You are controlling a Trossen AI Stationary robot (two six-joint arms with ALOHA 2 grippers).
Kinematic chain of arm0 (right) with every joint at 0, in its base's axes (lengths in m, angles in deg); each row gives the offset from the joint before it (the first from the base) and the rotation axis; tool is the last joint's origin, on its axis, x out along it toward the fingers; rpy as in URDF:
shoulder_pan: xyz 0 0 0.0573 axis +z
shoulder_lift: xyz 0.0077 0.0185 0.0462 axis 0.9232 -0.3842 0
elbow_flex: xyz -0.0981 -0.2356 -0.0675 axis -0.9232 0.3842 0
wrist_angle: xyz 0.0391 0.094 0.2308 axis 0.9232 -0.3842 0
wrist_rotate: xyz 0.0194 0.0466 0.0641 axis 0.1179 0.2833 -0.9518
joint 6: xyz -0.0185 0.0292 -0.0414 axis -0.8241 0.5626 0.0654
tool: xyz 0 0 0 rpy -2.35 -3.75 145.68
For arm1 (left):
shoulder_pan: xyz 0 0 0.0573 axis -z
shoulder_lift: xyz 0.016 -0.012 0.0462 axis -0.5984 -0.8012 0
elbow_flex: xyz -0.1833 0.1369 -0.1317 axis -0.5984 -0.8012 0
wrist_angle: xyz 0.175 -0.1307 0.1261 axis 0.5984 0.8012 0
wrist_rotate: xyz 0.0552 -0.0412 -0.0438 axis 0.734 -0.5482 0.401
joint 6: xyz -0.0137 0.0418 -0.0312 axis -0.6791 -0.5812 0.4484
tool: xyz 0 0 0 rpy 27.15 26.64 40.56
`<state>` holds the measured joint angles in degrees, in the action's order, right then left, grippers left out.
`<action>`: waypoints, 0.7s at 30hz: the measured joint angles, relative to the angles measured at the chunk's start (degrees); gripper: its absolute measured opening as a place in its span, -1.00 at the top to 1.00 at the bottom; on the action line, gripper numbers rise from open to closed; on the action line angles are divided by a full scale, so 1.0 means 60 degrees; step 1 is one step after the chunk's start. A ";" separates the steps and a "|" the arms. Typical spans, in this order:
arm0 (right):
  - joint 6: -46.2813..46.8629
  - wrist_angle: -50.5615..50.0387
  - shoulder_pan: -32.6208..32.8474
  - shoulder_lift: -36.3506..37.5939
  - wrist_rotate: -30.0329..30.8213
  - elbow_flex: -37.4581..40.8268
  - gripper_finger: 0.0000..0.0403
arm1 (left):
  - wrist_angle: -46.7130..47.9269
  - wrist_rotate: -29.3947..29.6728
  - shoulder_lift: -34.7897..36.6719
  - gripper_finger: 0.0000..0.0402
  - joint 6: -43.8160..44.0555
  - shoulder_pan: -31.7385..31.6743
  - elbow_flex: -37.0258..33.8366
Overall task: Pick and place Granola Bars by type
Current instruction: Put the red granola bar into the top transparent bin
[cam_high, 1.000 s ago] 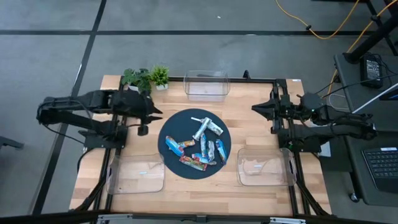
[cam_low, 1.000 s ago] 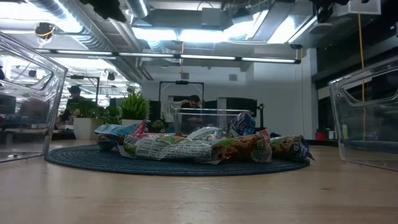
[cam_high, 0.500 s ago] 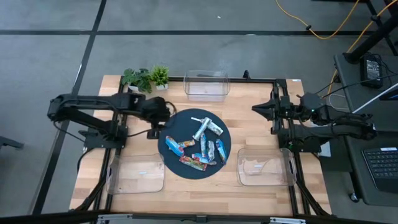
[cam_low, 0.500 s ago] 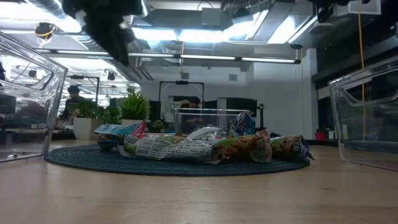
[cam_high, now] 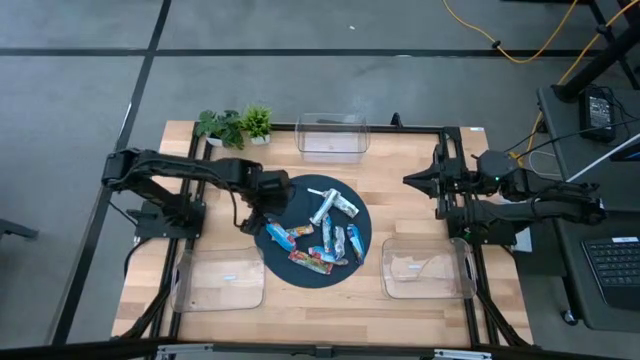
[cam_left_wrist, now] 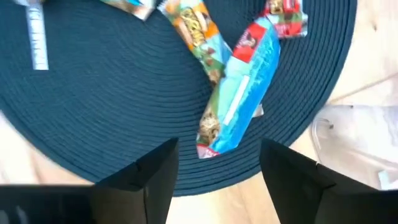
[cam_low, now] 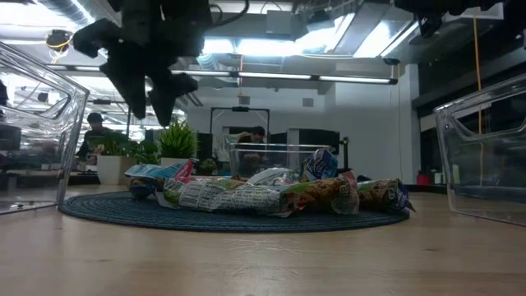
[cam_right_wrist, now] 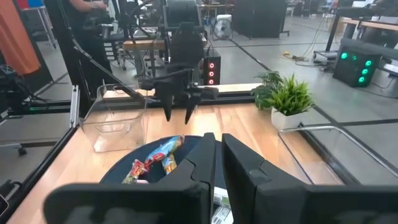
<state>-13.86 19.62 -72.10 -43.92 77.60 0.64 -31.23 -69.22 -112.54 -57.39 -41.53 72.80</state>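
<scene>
Several granola bars (cam_high: 322, 236) in blue, silver-white and red-orange wrappers lie in a loose heap on a round dark-blue mat (cam_high: 345, 190). My left gripper (cam_high: 262, 212) hangs open above the mat's left edge, fingers pointing down (cam_low: 150, 111). In its wrist view a blue-wrapped bar (cam_left_wrist: 245, 87) lies on the mat just ahead of the open fingers (cam_left_wrist: 219, 171), resting partly against an orange-and-blue bar (cam_left_wrist: 198, 31). My right gripper (cam_high: 408, 178) waits shut at the table's right side (cam_right_wrist: 214, 152), holding nothing.
Three clear bins stand around the mat: one at the far edge (cam_high: 332, 135), one near left (cam_high: 220, 280), one near right (cam_high: 425, 268). Two small potted plants (cam_high: 235, 125) stand at the far left corner. A thin white strip (cam_high: 318, 192) lies on the mat's far part.
My left gripper has come down and turned, ending over the mat's left edge above the blue bar. In the low view it has dropped into the picture. The bars have not moved.
</scene>
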 joint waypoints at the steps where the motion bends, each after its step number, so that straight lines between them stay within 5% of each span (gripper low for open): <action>1: 0.0000 -0.0003 0.0000 0.0000 0.0000 0.0000 0.84 | -0.0036 -0.0040 -0.0157 -0.06 -0.0076 0.0004 0.0000; 21: 0.0004 -0.0221 0.0000 0.0000 -0.0004 0.0000 0.84 | -0.0605 -0.0541 -0.2252 -0.04 -0.0586 0.0047 -0.0004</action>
<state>-13.83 18.29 -72.09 -43.92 77.58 0.64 -34.86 -72.46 -126.06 -60.91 -41.25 72.78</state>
